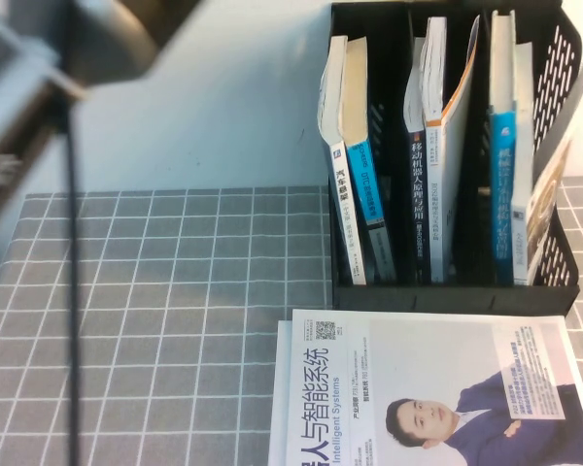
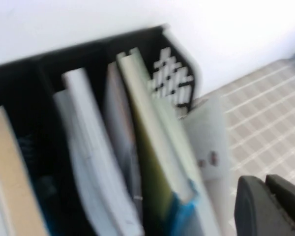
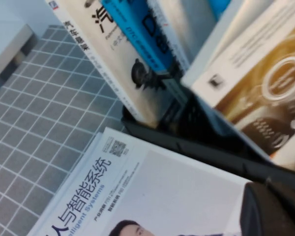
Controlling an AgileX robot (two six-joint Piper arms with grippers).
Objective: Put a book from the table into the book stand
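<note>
Standing at 1 o'clock on the grey cloth-covered worktop with its white-line square grid (image 1: 155, 291): black plastic three-slot book stand with perforated sloping sides (image 1: 562, 254). Tilted in its 3 o'clock slot, top leaning toward the perforated wall: large thin white-covered book with a dark grey-and-gold tech picture on its front (image 1: 547, 189), just beside a blue-spined book (image 1: 503, 184) in the same slot. In the middle slot, a dark-spined book with white lettering (image 1: 417, 194) among paler volumes; in the 9 o'clock slot, a white-spined book (image 1: 342, 184) touching a second blue-spined book (image 1: 367, 189), both leaning. Lying flat at 5 o'clock, just in front of the stand: white book showing a man in a blue suit (image 1: 437, 388), black Chinese title running along its left edge. Raised and blurred at 10 o'clock, the dark left arm (image 1: 39, 78) with a black cable (image 1: 73, 291) hanging down. Left gripper (image 2: 270, 206) seen only as a dark shape above the stand's end wall; open or closed, impossible to tell. Right gripper (image 3: 278, 211) likewise a dark shape low over the flat book near the stand's front; grip state impossible to tell, nothing visibly held.
</note>
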